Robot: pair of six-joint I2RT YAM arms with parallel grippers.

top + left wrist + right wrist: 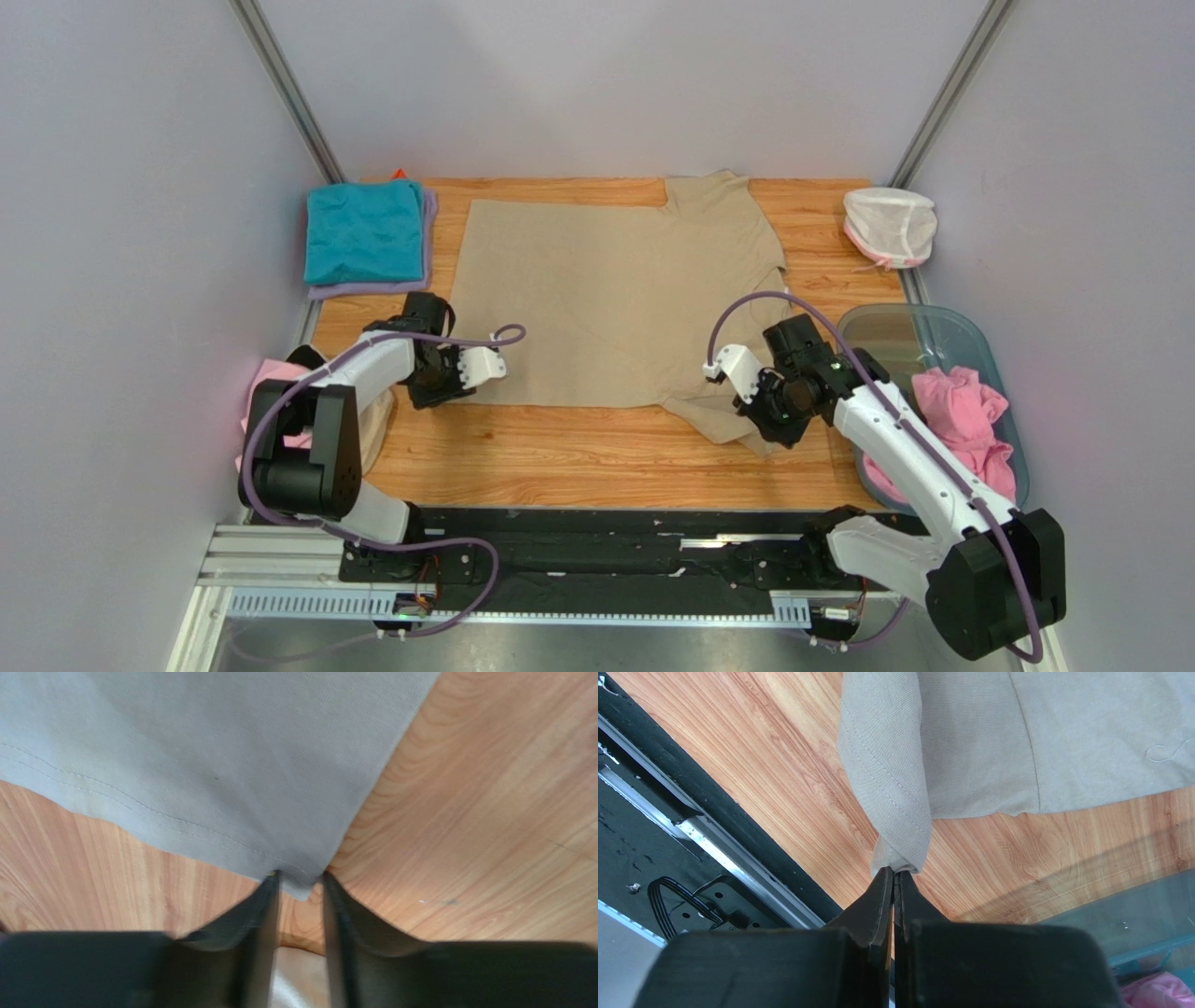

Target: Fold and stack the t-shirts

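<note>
The right end effector (893,876) is closed tight on a twisted, rolled bit of the tan t-shirt (617,301), at the garment's near right corner where a sleeve trails off toward the table (561,455) edge. The left end effector (298,882) sits at the near left corner of the same shirt. Its jaws stand slightly apart with the hemmed corner just between the tips, so we read it as open and not yet pinching.

The tan t-shirt lies spread flat across the middle of the table. A folded teal t-shirt (365,231) rests on a lilac one (429,210) at the far left. A pink t-shirt (961,413) lies bunched in the clear plastic tub (919,329) on the right.

We judge this to be the start of the fold on the tan shirt, with both near corners being taken. The next move calls for the left jaws to close on their corner. Both arms would then lift together and carry the near hem evenly toward the far edge, keeping the cloth taut so that it does not bunch.
</note>
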